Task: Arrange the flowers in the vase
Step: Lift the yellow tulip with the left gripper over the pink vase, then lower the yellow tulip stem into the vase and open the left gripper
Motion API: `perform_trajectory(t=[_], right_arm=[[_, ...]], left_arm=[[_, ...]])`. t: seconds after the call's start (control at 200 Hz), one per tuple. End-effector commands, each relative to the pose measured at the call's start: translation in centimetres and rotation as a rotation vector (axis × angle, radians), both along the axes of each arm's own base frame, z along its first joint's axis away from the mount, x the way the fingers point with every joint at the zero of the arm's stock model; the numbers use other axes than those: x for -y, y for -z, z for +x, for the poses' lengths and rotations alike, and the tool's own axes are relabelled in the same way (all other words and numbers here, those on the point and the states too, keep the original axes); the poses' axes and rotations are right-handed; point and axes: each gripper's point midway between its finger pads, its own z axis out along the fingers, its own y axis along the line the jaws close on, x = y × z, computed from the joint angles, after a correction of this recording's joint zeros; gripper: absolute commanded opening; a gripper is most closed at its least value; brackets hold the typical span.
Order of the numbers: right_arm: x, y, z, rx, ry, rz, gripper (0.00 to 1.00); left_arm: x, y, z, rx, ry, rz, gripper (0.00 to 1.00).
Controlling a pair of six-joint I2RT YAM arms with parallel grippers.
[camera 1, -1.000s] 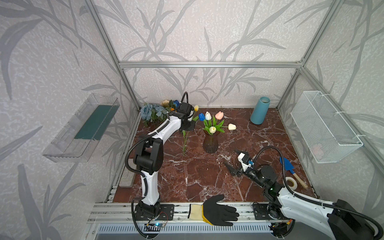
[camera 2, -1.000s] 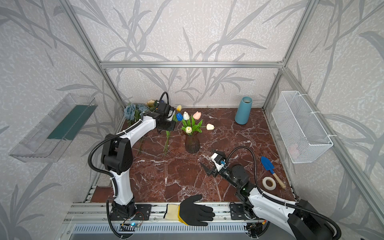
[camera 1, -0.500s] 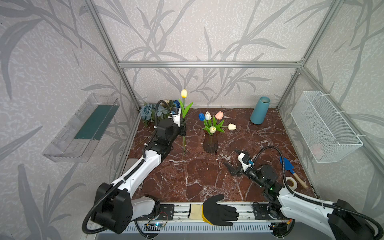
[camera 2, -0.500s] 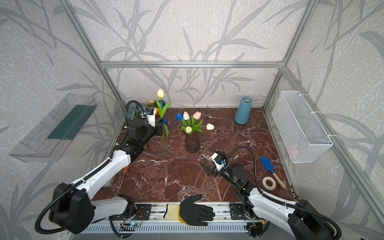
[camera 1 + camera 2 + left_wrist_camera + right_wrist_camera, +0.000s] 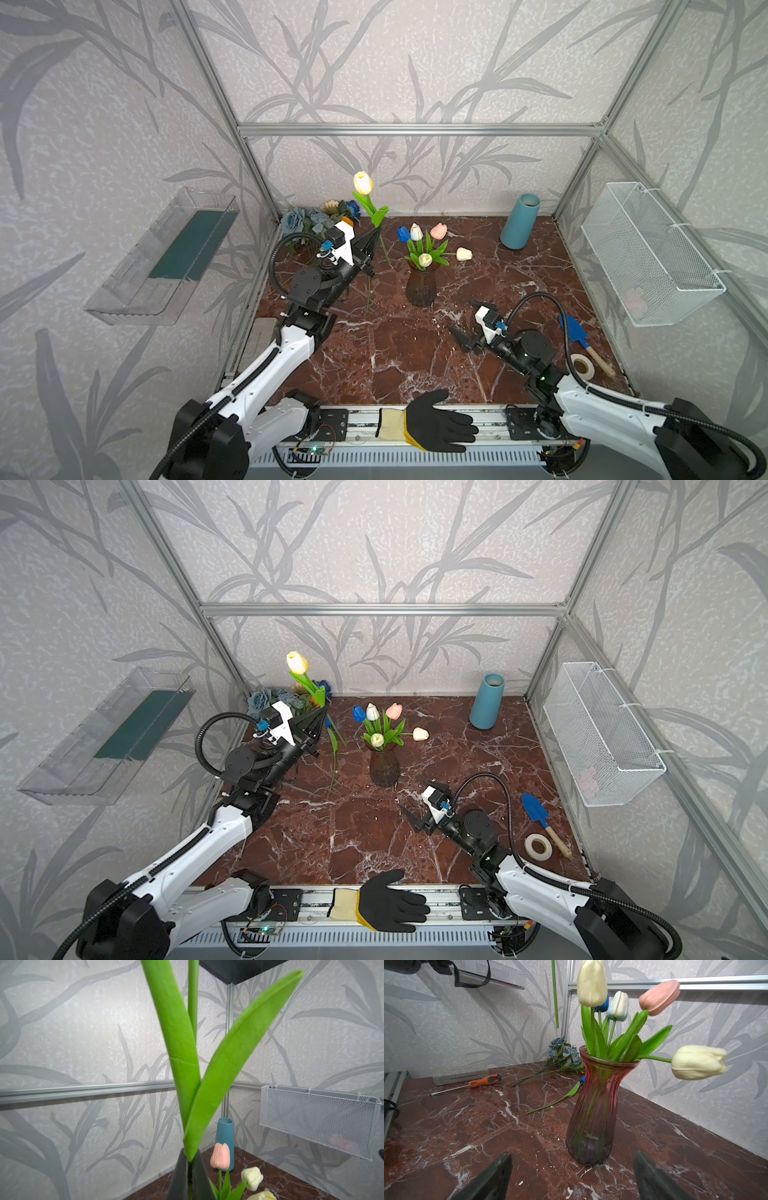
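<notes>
Holding a yellow tulip (image 5: 363, 183) upright, the left gripper (image 5: 376, 235) is closed on the stem just below its two green leaves (image 5: 207, 1076). It is raised over the back left of the red marble counter (image 5: 395, 357), and the bloom stands high against the back wall. In the right wrist view the lower stem hangs free in the air.

To the right of the held flower, and apart from it, a ribbed glass vase (image 5: 420, 286) stands near the middle of the counter. It holds five tulips: blue (image 5: 403, 234), white (image 5: 416, 231), pink (image 5: 438, 230) and two cream ones, one of which (image 5: 464, 254) leans far out to the right.

The right gripper (image 5: 460, 314) sits low in front of the vase with its jaws spread wide, empty and facing the vase.

In the back left corner lies a heap of loose flowers (image 5: 316, 218), with dusty-blue roses among them — a blue tulip (image 5: 582, 1079) lies on the counter nearby.

A teal vase (image 5: 519, 222) stands at the back right, and a screwdriver (image 5: 485, 1080) lies at the left edge.
</notes>
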Motion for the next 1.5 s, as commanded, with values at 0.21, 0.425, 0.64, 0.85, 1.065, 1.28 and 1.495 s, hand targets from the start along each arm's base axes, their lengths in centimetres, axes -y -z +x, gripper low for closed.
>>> perform_trajectory(t=[0.21,0.425,0.64,0.85,1.065,1.28,1.495], right_arm=[[-0.2,-1.4,-0.4,0.029,-0.02,0.036,0.92],[-0.1,-1.4,-0.3,0.031,-0.013,0.032,0.92],[-0.2,-1.3,-0.3,0.031,-0.015,0.032,0.92],[-0.2,-1.3,-0.3,0.031,-0.016,0.032,0.92],[-0.1,-1.4,-0.4,0.031,-0.018,0.032,0.92],[-0.1,-1.3,-0.4,0.031,-0.015,0.03,0.92],[-0.1,-1.3,-0.3,0.03,-0.013,0.029,0.92]], left_arm=[[1.9,-1.5,0.7,0.086,0.111,-0.097,0.0],[2.6,-1.4,1.3,0.085,0.131,-0.103,0.0],[3.3,-1.4,1.3,0.092,0.137,-0.091,0.0],[3.8,-0.1,2.5,0.068,0.126,-0.078,0.0],[4.6,1.6,3.8,0.036,0.126,-0.059,0.0],[5.0,3.1,4.5,0.007,0.131,-0.049,0.0],[5.8,4.8,4.8,-0.031,0.143,-0.023,0.0]])
